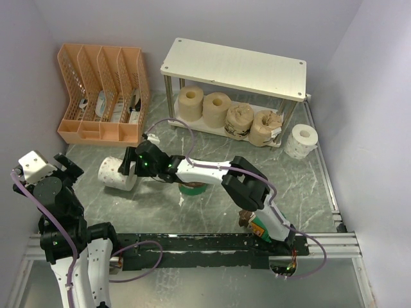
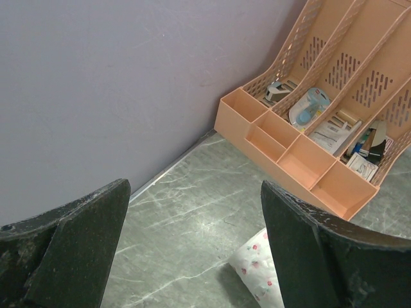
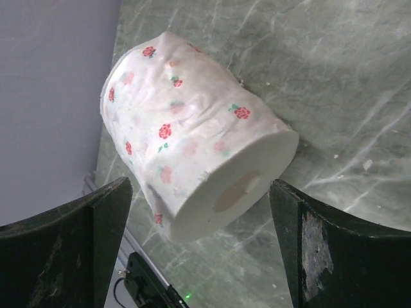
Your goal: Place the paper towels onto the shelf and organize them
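While the right end effector, spread wide, faces the cored end of the white rose-printed roll lying on its side near the worktop's left edge, pickup appears in hand; next, advance and close across the roll. Its arm reaches low and leftward from the near edge.

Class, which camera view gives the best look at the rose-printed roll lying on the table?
The right wrist view: the roll fills the frame, rose print and core hole clear. The top view shows it small, beside the right hand. The left wrist view catches only a corner at the bottom edge.
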Robot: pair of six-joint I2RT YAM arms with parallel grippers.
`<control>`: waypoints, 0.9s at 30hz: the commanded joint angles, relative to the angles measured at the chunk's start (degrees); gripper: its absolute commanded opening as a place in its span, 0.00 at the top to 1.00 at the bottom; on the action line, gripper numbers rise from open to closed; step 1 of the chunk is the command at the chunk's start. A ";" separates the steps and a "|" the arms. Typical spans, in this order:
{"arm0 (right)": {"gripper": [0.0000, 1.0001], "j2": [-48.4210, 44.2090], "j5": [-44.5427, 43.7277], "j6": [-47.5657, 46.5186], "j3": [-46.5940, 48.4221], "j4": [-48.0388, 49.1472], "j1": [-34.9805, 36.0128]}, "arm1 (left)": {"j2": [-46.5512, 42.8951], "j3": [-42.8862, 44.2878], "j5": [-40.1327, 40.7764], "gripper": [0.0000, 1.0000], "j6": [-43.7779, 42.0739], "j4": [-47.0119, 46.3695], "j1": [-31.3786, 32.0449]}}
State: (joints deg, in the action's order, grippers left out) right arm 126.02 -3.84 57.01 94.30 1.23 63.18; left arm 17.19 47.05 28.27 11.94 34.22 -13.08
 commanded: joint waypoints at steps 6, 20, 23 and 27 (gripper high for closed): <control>0.48 3.35 2.76 4.73 2.54 3.22 0.10 | -0.59 -0.62 -0.06 0.06 -0.84 -1.35 0.06; 1.00 -3.15 -0.67 -8.22 5.44 -5.53 -0.15 | -0.40 -0.90 0.45 0.06 -0.96 -1.62 0.57; 1.00 -6.86 -9.38 -20.26 14.00 -16.89 0.54 | -0.51 -1.03 0.49 0.06 -0.96 -1.77 0.60; 1.00 -11.53 -18.06 -36.98 21.81 -29.48 1.90 | -0.45 -1.16 0.50 0.06 -1.00 -2.09 0.94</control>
State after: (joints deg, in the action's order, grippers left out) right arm 124.31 -10.44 39.90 108.14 -16.23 64.18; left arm 17.19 46.33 28.27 11.79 34.09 -12.53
